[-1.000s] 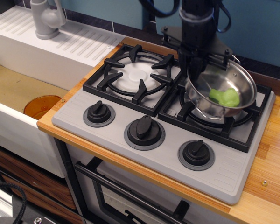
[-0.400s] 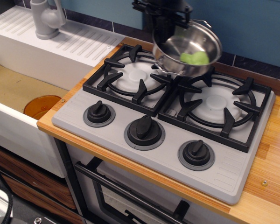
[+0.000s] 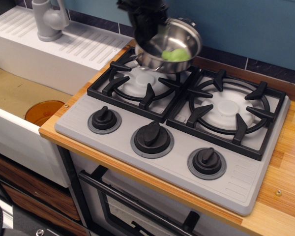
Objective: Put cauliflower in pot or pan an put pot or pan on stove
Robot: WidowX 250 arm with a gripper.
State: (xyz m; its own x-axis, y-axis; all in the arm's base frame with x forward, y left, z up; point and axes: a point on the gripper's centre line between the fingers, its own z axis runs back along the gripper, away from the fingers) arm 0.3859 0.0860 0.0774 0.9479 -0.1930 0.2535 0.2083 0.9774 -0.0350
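Observation:
The shiny steel pot (image 3: 163, 58) hangs tilted in the air above the back of the left burner of the grey stove (image 3: 177, 147). The light-green cauliflower (image 3: 176, 54) lies inside the pot at its lower right side. My black gripper (image 3: 148, 27) is shut on the pot's far left rim and holds it up; its fingertips are partly hidden by the pot. Both black grates, left (image 3: 132, 83) and right (image 3: 231, 110), are bare.
Three black knobs (image 3: 152, 135) line the stove's front. A white ribbed sink drainer (image 3: 64, 46) with a grey faucet (image 3: 49, 19) stands at the left. An orange bowl (image 3: 43, 112) lies in the sink basin below. Wooden counter (image 3: 290, 167) runs along the right.
The pot with the cauliflower was lifted off the right burner and carried up and left; it now hangs over the left burner.

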